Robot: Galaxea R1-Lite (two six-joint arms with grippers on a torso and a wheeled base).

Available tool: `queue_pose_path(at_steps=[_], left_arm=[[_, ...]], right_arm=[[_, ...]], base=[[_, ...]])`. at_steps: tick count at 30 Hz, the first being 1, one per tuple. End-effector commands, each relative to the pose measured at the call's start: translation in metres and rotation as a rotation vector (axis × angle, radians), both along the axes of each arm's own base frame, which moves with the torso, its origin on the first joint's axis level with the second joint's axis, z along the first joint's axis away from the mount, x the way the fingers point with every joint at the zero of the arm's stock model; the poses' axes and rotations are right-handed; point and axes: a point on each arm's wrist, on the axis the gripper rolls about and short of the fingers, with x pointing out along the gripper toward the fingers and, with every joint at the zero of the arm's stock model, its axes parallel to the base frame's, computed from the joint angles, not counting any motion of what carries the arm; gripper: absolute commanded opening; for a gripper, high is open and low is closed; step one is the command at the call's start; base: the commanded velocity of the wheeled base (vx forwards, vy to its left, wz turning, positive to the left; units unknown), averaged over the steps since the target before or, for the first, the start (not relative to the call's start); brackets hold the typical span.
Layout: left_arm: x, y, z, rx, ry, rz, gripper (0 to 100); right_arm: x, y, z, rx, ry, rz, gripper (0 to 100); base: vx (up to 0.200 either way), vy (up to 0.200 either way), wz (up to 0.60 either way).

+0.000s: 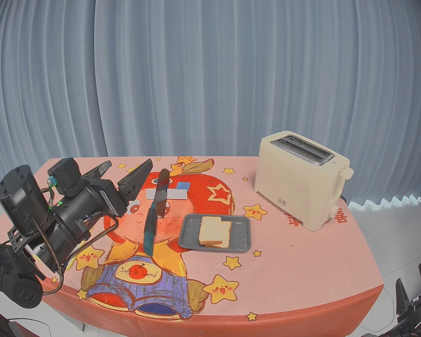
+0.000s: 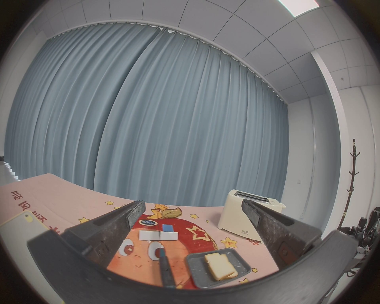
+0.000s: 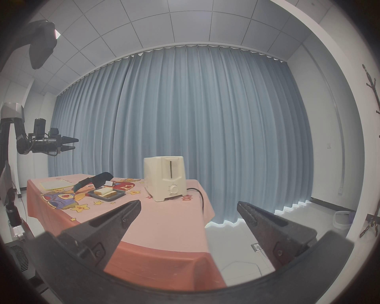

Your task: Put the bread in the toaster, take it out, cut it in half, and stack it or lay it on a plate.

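Head view: pale square bread slices (image 1: pixel 212 230) stacked on flat grey plate (image 1: pixel 191 231); both jaws wide.

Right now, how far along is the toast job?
Not finished yet, it seems. So far: bread pieces lie stacked on the plate, nothing sticks out of the toaster, the knife is set down. In hand: nothing; the left claw and right claw are open, empty. Left: probably the toasting.

Staged test room, lab or studio type, not a real kitchen. Grey-blue curtain (image 1: pixel 219 79) runs floor to ceiling across the back. Office-style tiled ceiling (image 3: pixel 190 19) with a flat light panel (image 2: pixel 299 6), plain white walls (image 2: pixel 316 150). One lone table (image 1: pixel 307 272) draped in cartoon print, toaster (image 1: pixel 300 177) on it, its cord (image 3: pixel 198 196) hanging off the edge.
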Motion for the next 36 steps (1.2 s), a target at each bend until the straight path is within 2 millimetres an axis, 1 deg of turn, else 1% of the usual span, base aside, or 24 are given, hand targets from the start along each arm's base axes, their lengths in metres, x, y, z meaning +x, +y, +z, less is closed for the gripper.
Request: queue_pose_path(at_steps=[1,4,5,6,7,9,11,13,15,17,18,20,28,31,34,35,36], left_arm=[[0.0,0.0,0.0,0.001,0.002,-0.001,100],[-0.001,-0.006,0.006,-0.021,-0.024,-0.025,100],[0.0,-0.008,0.01,-0.035,-0.039,-0.03,100],[0.0,-0.008,0.01,-0.035,-0.039,-0.03,100],[0.0,-0.012,0.015,-0.07,-0.061,-0.039,100],[-0.002,-0.012,0.02,-0.118,-0.082,-0.048,100],[-0.005,-0.01,0.024,-0.178,-0.108,-0.055,100],[-0.015,-0.002,0.035,-0.236,-0.169,-0.059,100],[-0.021,0.003,0.042,-0.251,-0.194,-0.064,100],[-0.02,0.005,0.046,-0.265,-0.206,-0.061,100],[-0.016,0.012,0.047,-0.281,-0.206,-0.03,100],[-0.012,0.018,0.045,-0.285,-0.202,-0.009,100],[-0.013,0.018,0.039,-0.272,-0.179,-0.019,100],[-0.014,0.019,0.034,-0.252,-0.168,-0.015,100],[-0.021,0.022,0.022,-0.195,-0.144,-0.01,100],[-0.021,0.022,0.022,-0.195,-0.144,-0.01,100],[-0.024,0.023,0.016,-0.152,-0.133,-0.006,100]], right_arm=[[0.0,0.0,-0.005,0.0,0.001,0.001,100],[0.0,0.0,-0.005,0.0,0.001,0.001,100],[0.0,0.0,-0.005,0.0,0.001,0.001,100],[0.0,0.0,-0.005,0.0,0.001,0.001,100],[0.0,0.0,-0.005,0.0,0.001,0.001,100],[0.0,0.0,-0.005,0.0,0.001,0.001,100],[0.0,0.0,-0.005,0.0,0.001,0.001,100],[0.0,0.0,-0.005,0.0,0.001,0.001,100],[0.0,0.0,-0.005,0.0,0.001,0.001,100],[0.0,0.0,-0.005,0.0,0.001,0.001,100],[0.0,0.0,-0.005,0.0,0.001,0.001,100],[0.0,0.0,-0.005,0.0,0.001,0.001,100],[0.0,0.0,-0.005,0.0,0.001,0.001,100],[0.0,0.0,-0.005,0.0,0.001,0.001,100],[0.0,0.0,-0.005,0.0,0.001,0.001,100],[0.0,0.0,-0.005,0.0,0.001,0.001,100],[0.0,0.0,-0.005,0.0,0.001,0.001,100]], base=[[0.0,0.2,0.0],[0.0,0.2,0.0],[0.0,0.0,0.0],[0.0,0.0,0.0],[0.0,0.0,0.0],[0.0,0.0,0.0],[0.0,0.0,0.0],[0.0,0.0,0.0],[0.0,0.0,0.0],[0.0,0.0,0.0],[0.0,0.0,0.0],[-0.1,0.0,0.0],[-0.2,0.0,0.0],[-0.2,0.0,0.0],[0.0,0.0,0.0],[0.0,0.0,0.0],[0.0,0.0,0.0]])
